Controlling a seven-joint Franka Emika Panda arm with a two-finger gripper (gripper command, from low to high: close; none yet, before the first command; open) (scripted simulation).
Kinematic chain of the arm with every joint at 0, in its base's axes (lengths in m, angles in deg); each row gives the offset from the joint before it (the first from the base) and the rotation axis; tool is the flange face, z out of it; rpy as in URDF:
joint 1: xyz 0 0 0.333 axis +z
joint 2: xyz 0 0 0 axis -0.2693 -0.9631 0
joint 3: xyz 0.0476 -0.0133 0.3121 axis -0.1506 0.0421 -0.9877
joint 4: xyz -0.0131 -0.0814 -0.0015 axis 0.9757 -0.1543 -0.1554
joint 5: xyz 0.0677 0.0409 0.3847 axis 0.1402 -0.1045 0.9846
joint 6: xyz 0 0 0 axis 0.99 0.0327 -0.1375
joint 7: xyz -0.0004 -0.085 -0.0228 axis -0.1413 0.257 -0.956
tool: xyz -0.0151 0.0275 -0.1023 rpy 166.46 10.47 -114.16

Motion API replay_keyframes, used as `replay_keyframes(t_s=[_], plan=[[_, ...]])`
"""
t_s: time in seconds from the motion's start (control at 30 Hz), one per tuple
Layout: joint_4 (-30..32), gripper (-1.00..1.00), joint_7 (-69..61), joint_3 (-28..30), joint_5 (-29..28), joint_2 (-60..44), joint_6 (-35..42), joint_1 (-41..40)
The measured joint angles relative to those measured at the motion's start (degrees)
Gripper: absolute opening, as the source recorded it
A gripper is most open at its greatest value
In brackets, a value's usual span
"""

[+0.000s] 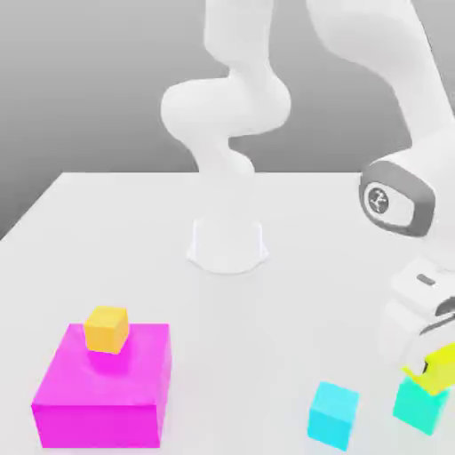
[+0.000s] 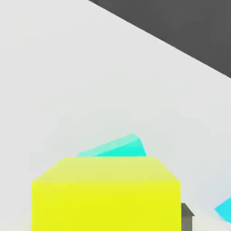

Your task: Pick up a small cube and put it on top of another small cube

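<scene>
The white two-finger claw (image 1: 431, 363) hung low over the white tabletop (image 1: 267, 329), at the exterior view's right, pointing down and at a slant. How far open it was could not be told, nor whether it had any grip on the small, plain lemon-yellow cube (image 1: 440, 366) at its tip. In the hand view that cube lay close beneath the camera, squared up to it, with one face and a paler strip of another showing.

Directly below the yellow cube sat the small, plain green-teal cube (image 1: 419, 407), partly covered by it in both views. Whether the two touched could not be told. The teal cube stood turned at an angle to the yellow one, on the tabletop, far in front of the far edge.

Just beside the teal cube, towards the tabletop's left edge, was a light cyan cube (image 1: 333, 415), set apart from it and also resting on the tabletop.

Well apart from these, nearer the left edge, lay a broad, flat magenta block (image 1: 102, 382). An orange-yellow cube (image 1: 106, 330) rested on top of it, near the block's far edge.

The white arm (image 1: 391, 53) reached over from its base (image 1: 227, 244), which stood between the magenta block and the tabletop's far edge, closer to the exterior view's middle.
</scene>
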Motion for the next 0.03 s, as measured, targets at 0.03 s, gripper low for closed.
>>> replay_keyframes(t_s=[0.03], plan=[[0.0, 1.00, 0.0, 0.0, 0.0, 0.0, 0.0, 0.0]])
